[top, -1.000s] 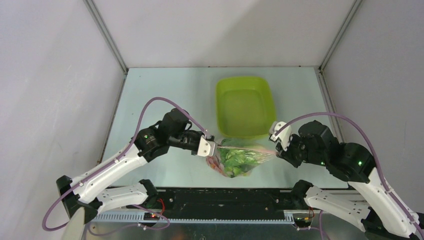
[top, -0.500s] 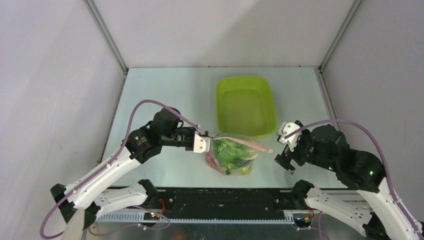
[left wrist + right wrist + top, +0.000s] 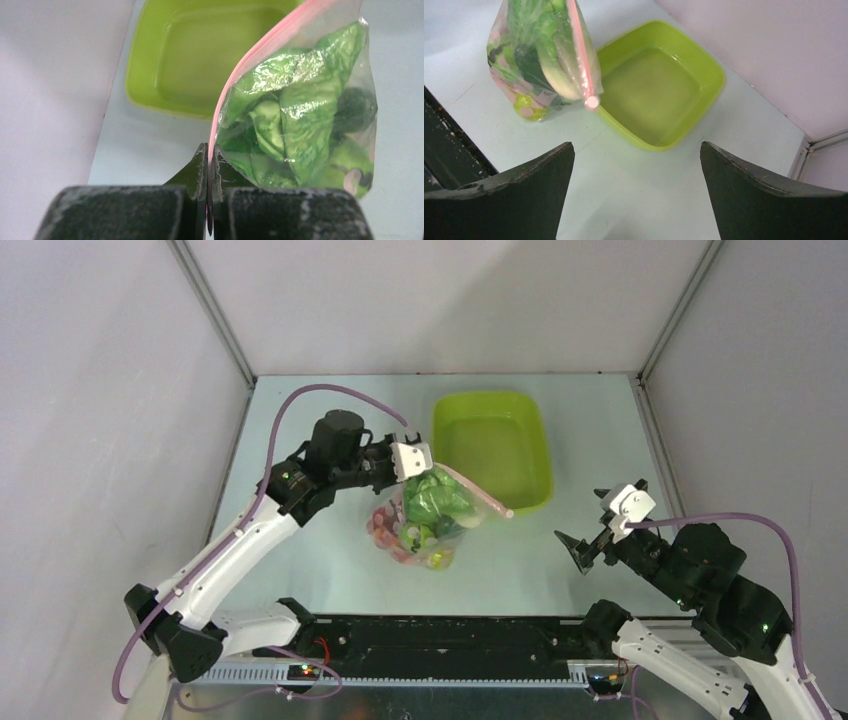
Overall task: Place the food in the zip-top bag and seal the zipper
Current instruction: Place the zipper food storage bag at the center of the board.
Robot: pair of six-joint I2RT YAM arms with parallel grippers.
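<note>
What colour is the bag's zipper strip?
Pale pink zipper strip, clearest in the right wrist view.

Top view looks down from behind — both wrist views share the zip-top bag (image 3: 300, 110).

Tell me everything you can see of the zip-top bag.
The zip-top bag is clear, thin, crinkled plastic with a pale pink zipper along its mouth, which looks closed. It bulges with leafy lettuce, a dark cucumber and red-pink pieces low down. It hangs tilted beside the lime-green tray, the left pincer shut on one zipper end; the other end juts free near the tray's corner. Whether its bottom touches the table cannot be told.
</note>
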